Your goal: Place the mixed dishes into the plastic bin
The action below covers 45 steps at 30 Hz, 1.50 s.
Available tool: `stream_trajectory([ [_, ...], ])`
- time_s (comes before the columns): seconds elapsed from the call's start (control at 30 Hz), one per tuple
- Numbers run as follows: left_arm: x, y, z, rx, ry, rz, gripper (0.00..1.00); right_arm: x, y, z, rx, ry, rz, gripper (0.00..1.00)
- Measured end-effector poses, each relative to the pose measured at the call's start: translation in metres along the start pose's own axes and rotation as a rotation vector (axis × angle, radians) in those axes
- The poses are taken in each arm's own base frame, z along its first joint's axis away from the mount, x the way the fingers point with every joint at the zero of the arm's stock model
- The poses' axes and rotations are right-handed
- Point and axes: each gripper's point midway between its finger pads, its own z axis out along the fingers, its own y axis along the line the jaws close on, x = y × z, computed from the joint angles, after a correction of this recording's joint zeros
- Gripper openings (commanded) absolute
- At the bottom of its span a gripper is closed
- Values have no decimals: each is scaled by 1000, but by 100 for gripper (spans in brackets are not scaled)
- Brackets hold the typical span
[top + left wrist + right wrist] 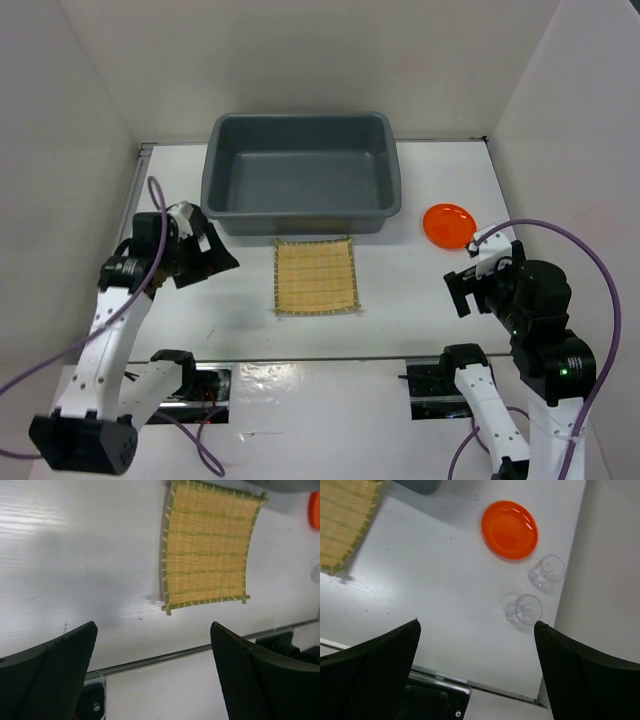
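The grey plastic bin [300, 214] stands at the back centre, and nothing shows inside it. The tan bamboo mat [316, 277] lies flat just in front of it and also shows in the left wrist view [207, 550]. The orange plate [449, 224] lies right of the bin. In the right wrist view, two clear glass cups [546, 571] [524, 609] stand beside the plate [509, 529]. The black bowl is out of view. My left gripper [215, 255] is open and empty, left of the mat. My right gripper [468, 290] is open and empty above the table, near the cups.
White walls close in the table on the left, back and right. A metal rail [320, 358] runs along the near table edge. The cups stand close to the right wall [610, 580].
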Motion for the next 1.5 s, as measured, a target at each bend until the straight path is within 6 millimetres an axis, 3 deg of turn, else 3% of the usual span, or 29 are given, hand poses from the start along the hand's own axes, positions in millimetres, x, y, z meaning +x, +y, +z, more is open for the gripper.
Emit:
stream_trajectory([
  [0.07, 5, -10, 18, 42, 79, 4, 100, -5, 11, 1, -70, -30, -33, 91],
  [0.1, 9, -17, 31, 69, 131, 7, 100, -8, 16, 1, -106, -45, -53, 58],
  [0.13, 14, -22, 44, 85, 186, 3, 100, -10, 21, 2, -139, -58, -82, 37],
  [0.2, 30, -31, 69, 104, 309, 9, 100, -14, 28, 7, -197, -67, -138, 8],
  [0.23, 41, -34, 83, 97, 378, 19, 100, -17, 29, 12, -216, -64, -155, 0],
  [0.37, 74, -49, 117, 80, 515, 77, 100, -34, 27, 42, -274, -85, -273, 0],
  [0.5, 68, -64, 122, 113, 468, 85, 100, -33, 48, 80, -434, -52, -341, 0],
  [0.57, 61, -68, 126, 127, 436, 73, 100, -30, 73, 105, -569, 5, -354, 0],
  [0.63, 56, -71, 130, 139, 419, 68, 100, -23, 113, 133, -730, 80, -393, 0],
  [0.7, 53, -73, 135, 146, 407, 54, 100, -7, 152, 159, -865, 163, -417, 0],
  [0.77, 51, -74, 139, 151, 395, 52, 100, 12, 175, 174, -932, 237, -423, 0],
  [0.83, 48, -75, 140, 158, 384, 55, 100, 20, 185, 178, -947, 264, -432, 0],
  [1.07, 37, -71, 147, 177, 339, 38, 100, 15, 219, 197, -950, 216, -493, 0],
  [1.2, 43, -57, 154, 155, 355, 10, 100, 44, 236, 212, -963, 290, -509, 0],
  [1.33, 36, -58, 166, 190, 325, 3, 100, 70, 249, 221, -973, 370, -532, 0],
  [1.5, 31, -60, 178, 212, 306, -8, 100, 83, 254, 232, -957, 411, -544, 0],
])
